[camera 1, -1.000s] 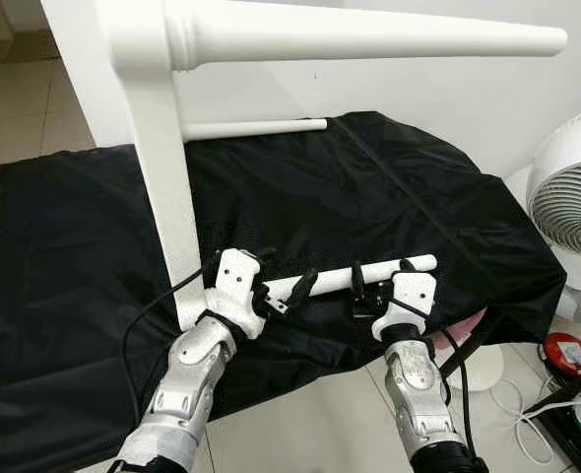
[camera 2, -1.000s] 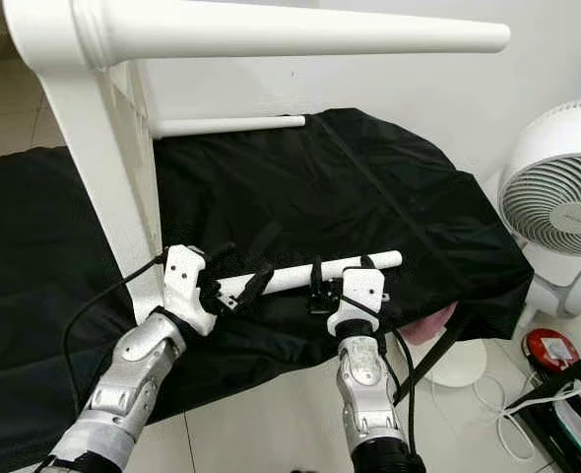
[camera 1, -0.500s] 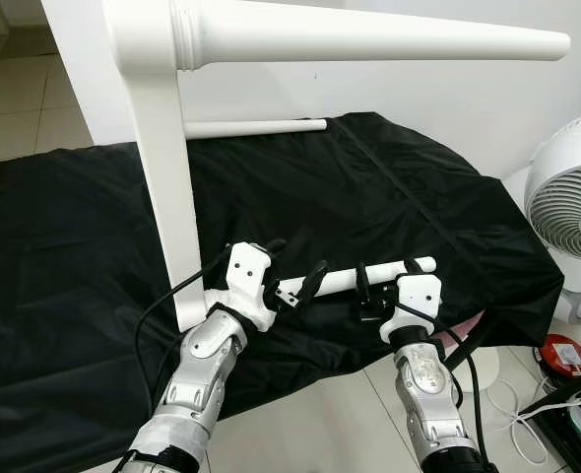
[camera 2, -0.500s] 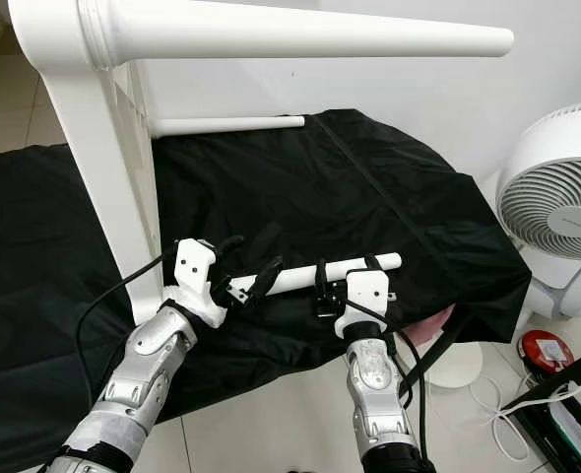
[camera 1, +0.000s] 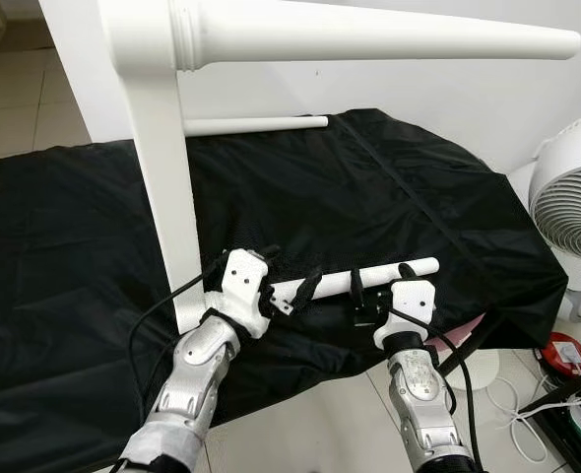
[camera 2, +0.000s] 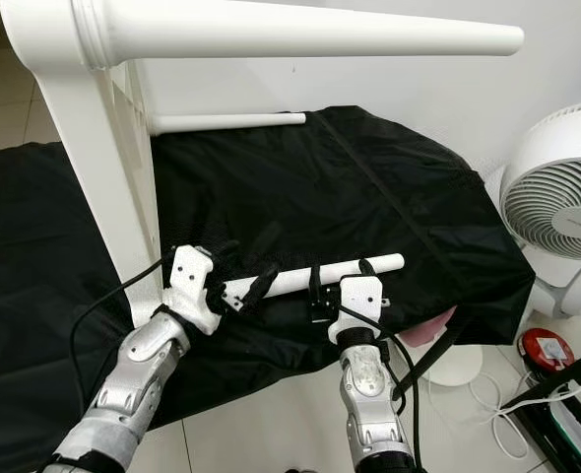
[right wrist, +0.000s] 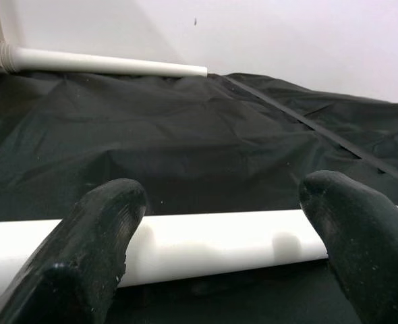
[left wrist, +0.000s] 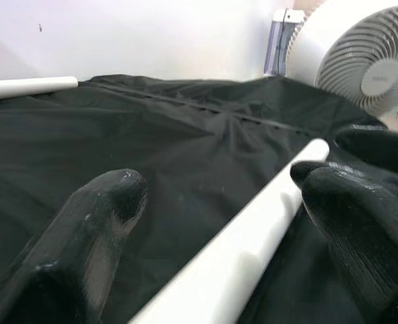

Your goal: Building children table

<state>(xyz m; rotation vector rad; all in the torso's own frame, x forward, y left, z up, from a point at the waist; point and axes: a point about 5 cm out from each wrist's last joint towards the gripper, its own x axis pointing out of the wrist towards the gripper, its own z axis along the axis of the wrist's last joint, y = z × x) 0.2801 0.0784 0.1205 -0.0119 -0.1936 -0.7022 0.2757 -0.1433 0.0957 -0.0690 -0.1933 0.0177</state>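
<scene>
a white table frame (camera 1: pixel 162 187) stands on its side on a surface draped in black cloth (camera 1: pixel 369 197), resting near the cloth's front edge. one tapered leg (camera 1: pixel 369 37) projects from the frame's upper corner, high above the cloth, pointing toward the right side. a second leg (camera 1: pixel 256 125) runs along the cloth's far edge beside the white wall (camera 1: pixel 448 99).

a third, loose white leg (camera 1: pixel 355 280) lies on the cloth near the front edge, its thick end toward the frame's lower corner and its free tip toward the front right corner.

the left end effector (camera 1: pixel 286 289) sits at the leg's thick end, just beside the frame. its black fingers (left wrist: pixel 91 223) are spread wide on either side of the leg, with a gap visible in the left wrist view.

the right end effector (camera 1: pixel 379 287) is set near the leg's free tip. its fingers (right wrist: pixel 101 236) are also wide apart, reaching across the leg; the right wrist view shows the leg lying crosswise between them, with cloth behind.

a white fan (camera 1: pixel 576 197) stands on the floor past the right edge. a red object (camera 1: pixel 566 353) and white cables (camera 1: pixel 527 414) lie on the floor below it.
</scene>
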